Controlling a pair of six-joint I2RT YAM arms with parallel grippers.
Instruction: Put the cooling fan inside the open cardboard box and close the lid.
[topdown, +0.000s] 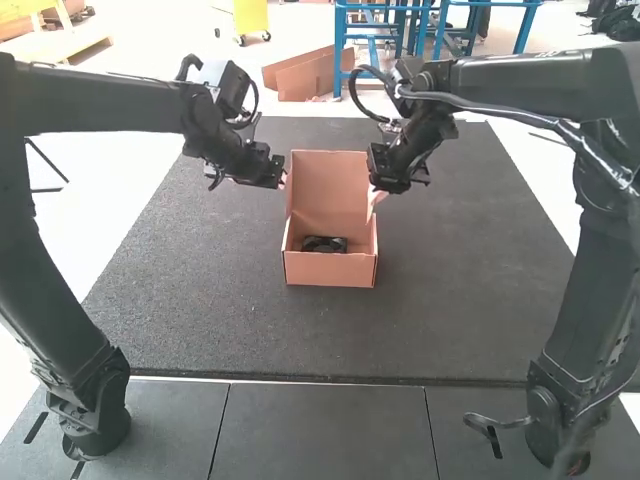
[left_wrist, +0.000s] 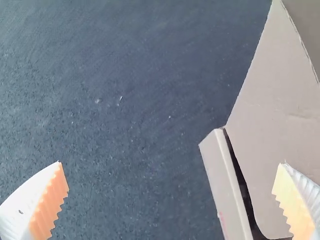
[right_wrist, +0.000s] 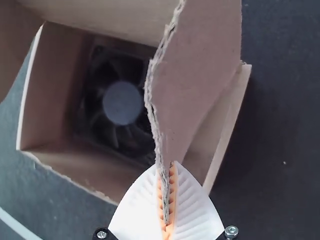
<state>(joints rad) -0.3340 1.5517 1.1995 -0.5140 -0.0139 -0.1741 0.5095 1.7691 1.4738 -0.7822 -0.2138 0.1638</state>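
cooling fan (topdown: 324, 243) lies flat on the floor of the cardboard box (topdown: 330, 270). The box sits mid-mat (topdown: 180, 260), open on top. Lid (topdown: 328, 185) stands upright off the far wall.

right tool (topdown: 385, 188): clamped on the lid's right side flap (topdown: 375, 207), pads together on the cardboard. In the right wrist view the flap's ragged edge runs straight down into the ribbed fingers (right_wrist: 192, 205), and the fan's hub and blades show past it, down in the box. The fan is below this tool and toward the box middle, well clear of it.

left tool (topdown: 265, 175): just beside the lid's left edge, fingers wide apart, holding nothing. In the left wrist view one orange pad (left_wrist: 47, 205) is over bare mat and the other is in front of the lid panel. The left side flap (left_wrist: 225, 190) stands between them, nearer the second. Can't tell if that pad touches the cardboard.
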